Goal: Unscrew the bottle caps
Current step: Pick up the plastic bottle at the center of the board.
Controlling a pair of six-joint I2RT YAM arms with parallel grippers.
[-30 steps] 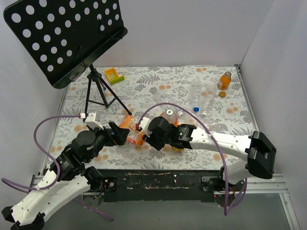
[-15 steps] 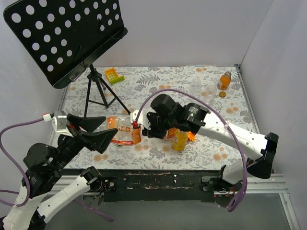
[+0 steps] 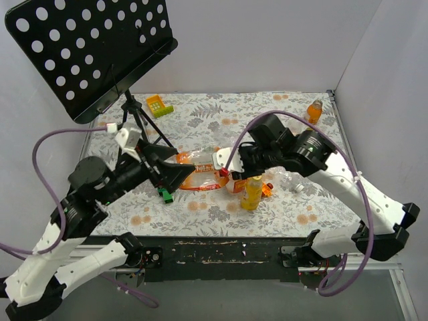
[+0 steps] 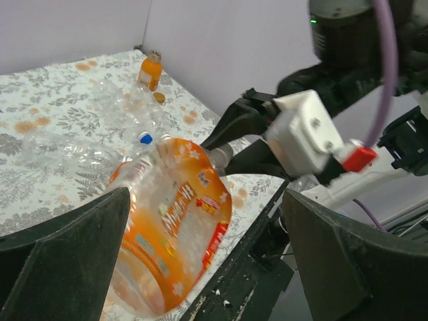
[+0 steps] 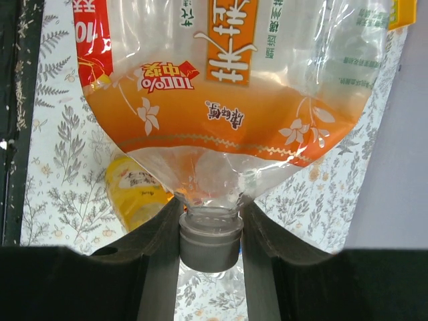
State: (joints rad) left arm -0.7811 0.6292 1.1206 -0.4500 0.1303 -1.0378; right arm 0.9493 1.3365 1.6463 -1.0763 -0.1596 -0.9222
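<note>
A large orange drink bottle (image 3: 200, 171) is held crosswise above the table's middle. My right gripper (image 3: 229, 179) is shut on its bottle cap (image 5: 209, 244), a greyish-white screw top pinched between both fingers (image 5: 160, 254). The bottle's base points at my left gripper (image 3: 184, 162), which stands wide open. In the left wrist view the bottle's body (image 4: 175, 224) lies between the spread fingers (image 4: 67, 247) of the left gripper (image 4: 204, 200) and touches neither. A yellow bottle (image 3: 252, 192) stands upright just right of the right gripper (image 5: 209, 221). A small orange bottle (image 3: 313, 111) stands at the back right.
A black music stand (image 3: 137, 124) on a tripod stands at the back left, close to the left arm. A green-and-yellow block (image 3: 158, 105) lies behind it. Clear empty bottles (image 4: 100, 134) lie right of centre. The table's front edge (image 3: 221, 237) is near the bottles.
The right arm has swung up and back to the right, carrying the big bottle by its cap. The left arm has risen and swung right, its open jaws now round the bottle's base.
</note>
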